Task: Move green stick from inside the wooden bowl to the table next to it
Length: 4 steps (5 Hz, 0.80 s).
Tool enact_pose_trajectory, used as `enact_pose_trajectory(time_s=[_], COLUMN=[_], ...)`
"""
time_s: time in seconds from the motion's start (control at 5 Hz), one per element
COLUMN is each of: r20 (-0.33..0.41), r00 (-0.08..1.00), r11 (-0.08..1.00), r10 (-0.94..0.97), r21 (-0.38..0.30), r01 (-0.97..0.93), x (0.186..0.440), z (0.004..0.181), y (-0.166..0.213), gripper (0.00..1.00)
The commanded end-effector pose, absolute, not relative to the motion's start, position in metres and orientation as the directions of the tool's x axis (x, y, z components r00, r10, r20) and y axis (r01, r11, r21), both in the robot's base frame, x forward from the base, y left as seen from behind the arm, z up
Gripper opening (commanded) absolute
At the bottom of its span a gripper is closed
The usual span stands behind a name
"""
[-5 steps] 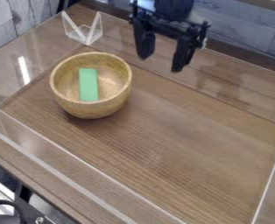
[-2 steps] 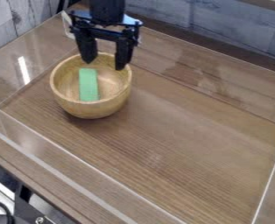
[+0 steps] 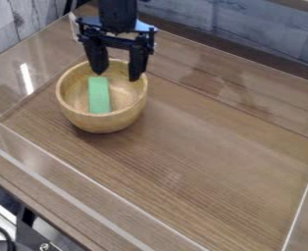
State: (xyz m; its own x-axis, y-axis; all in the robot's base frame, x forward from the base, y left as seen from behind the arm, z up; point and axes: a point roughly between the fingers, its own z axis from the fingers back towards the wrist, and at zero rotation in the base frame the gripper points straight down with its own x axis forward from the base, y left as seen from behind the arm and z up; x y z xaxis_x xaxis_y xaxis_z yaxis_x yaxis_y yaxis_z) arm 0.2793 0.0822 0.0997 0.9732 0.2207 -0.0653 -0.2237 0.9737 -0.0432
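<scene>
The green stick point(image 3: 99, 95) lies flat inside the wooden bowl point(image 3: 72, 110), which stands on the left part of the table point(image 3: 209, 137). My gripper point(image 3: 119, 67) hangs open above the bowl's far rim, pointing straight down. Its two black fingers point(image 3: 100, 56) stand wide apart with nothing between them. It is just above and behind the stick and is not touching it.
Clear plastic walls point(image 3: 65, 196) run along the table's edges. A small clear plastic piece point(image 3: 76, 20) stands behind the gripper at the back left. Brown wood-grain surface stretches to the right of the bowl.
The gripper moved left from above the bare table at the back to above the bowl's far rim, and rolled a little. It stayed open. Bowl and stick did not move.
</scene>
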Motion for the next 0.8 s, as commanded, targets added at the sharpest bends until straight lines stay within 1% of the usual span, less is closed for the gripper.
enact_pose_trajectory(time_s=[0.0, 0.2, 0.6], r20=[-0.008, 0.000, 0.018], r00=[0.979, 0.980, 0.959], r11=[0.978, 0.979, 0.958], r10=[0.205, 0.198, 0.282], r21=[-0.046, -0.054, -0.061], r01=[-0.205, -0.198, -0.281], x=[0.278, 0.270, 0.272], z=[0.110, 0.106, 0.077], y=[0.096, 0.111, 0.127], gripper=[1.00, 1.00, 1.00])
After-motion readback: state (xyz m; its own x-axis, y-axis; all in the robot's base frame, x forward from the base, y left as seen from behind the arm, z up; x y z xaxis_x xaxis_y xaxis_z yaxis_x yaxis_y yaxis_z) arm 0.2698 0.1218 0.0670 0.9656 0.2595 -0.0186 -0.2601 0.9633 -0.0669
